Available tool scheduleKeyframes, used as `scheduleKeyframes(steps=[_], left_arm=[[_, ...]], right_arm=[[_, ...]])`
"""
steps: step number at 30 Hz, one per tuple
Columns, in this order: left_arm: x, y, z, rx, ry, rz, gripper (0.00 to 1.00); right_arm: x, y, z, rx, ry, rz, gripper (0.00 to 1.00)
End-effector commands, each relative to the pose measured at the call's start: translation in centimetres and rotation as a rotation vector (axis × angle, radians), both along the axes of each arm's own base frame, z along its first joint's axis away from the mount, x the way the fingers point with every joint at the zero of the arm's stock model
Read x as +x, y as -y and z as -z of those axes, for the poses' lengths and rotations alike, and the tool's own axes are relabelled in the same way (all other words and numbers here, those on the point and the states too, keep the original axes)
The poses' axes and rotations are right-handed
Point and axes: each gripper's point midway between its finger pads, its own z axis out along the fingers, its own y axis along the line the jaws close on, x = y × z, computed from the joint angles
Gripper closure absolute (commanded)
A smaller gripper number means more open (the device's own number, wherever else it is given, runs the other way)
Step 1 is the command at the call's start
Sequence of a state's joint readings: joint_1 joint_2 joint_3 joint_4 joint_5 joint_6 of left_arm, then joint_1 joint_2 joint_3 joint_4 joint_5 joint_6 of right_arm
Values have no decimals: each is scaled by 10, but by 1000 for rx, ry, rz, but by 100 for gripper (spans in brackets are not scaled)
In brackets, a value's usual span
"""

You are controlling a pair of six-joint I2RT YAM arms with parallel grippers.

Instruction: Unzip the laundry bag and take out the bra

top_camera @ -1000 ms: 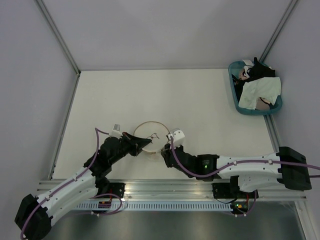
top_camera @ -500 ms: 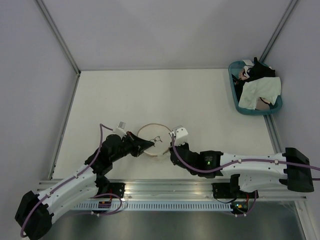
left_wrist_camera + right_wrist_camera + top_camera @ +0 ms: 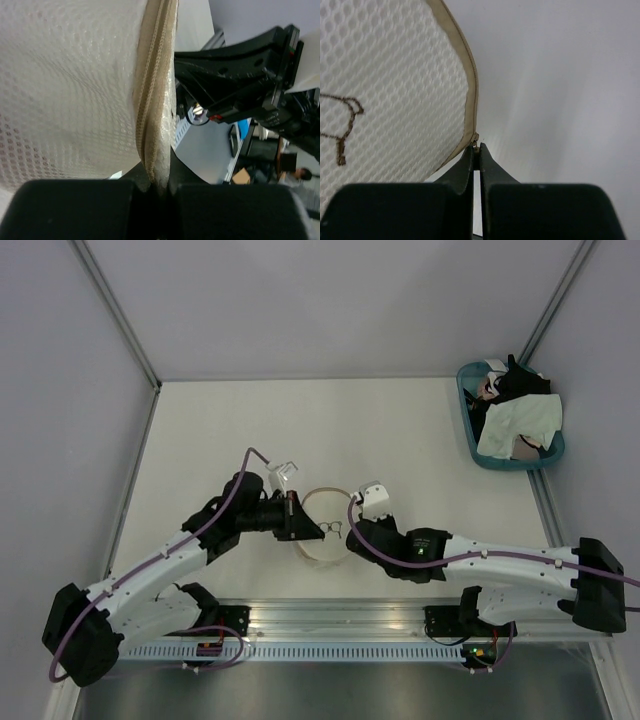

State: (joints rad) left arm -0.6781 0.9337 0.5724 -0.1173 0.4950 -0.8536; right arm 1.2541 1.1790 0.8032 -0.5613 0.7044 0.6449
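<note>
The top camera looked steeply down from above the near edge, taking in the whole table [image 3: 300, 430]. Both wrist cameras sat very close to the laundry bag [image 3: 322, 532], facing its mesh and tan rim, seemingly from opposite sides.

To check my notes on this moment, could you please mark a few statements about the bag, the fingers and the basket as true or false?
1. The left fingers are shut on the bag's zip edge. True.
2. The right fingers are open, clear of the bag. False: they are shut at its tan rim.
3. The bag is in the basket. False: it is between the two arms; the basket stands at the far right corner of the table.
4. Clothes lie in the basket. True.
5. A bra lies out on the table. False: none shows there.
</note>
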Motion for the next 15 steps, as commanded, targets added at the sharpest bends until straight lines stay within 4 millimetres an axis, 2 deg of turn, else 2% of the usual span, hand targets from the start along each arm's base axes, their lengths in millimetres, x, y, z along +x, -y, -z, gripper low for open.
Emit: scheduleKeyframes(steps=[1, 4, 7, 8, 9, 10, 11, 12, 14, 15], left_arm=[[-40, 11, -12, -36, 62, 375, 98], [-52, 13, -6, -48, 7, 500, 98], [-51, 12, 4, -7, 5, 529, 98], [-48, 12, 11, 20, 12, 526, 95], [-36, 10, 20, 85, 27, 469, 84], [-25, 10, 20, 122, 49, 436, 68], [-19, 8, 25, 160, 57, 404, 41], [-1, 2, 32, 239, 89, 315, 31], [22, -5, 25, 308, 137, 195, 11], [42, -16, 26, 378, 173, 89, 7]], right_arm=[[15, 21, -12, -78, 56, 45, 99], [20, 28, -15, -81, 62, 59, 100], [21, 32, -22, -64, 72, 67, 100], [22, 34, -25, -52, 77, 69, 99], [21, 34, -27, -47, 78, 68, 100], [20, 36, -28, -49, 77, 68, 100], [20, 37, -31, -38, 79, 71, 100], [19, 37, -32, -34, 78, 72, 100], [18, 41, -33, -28, 75, 82, 100], [17, 41, -33, -23, 73, 85, 100]])
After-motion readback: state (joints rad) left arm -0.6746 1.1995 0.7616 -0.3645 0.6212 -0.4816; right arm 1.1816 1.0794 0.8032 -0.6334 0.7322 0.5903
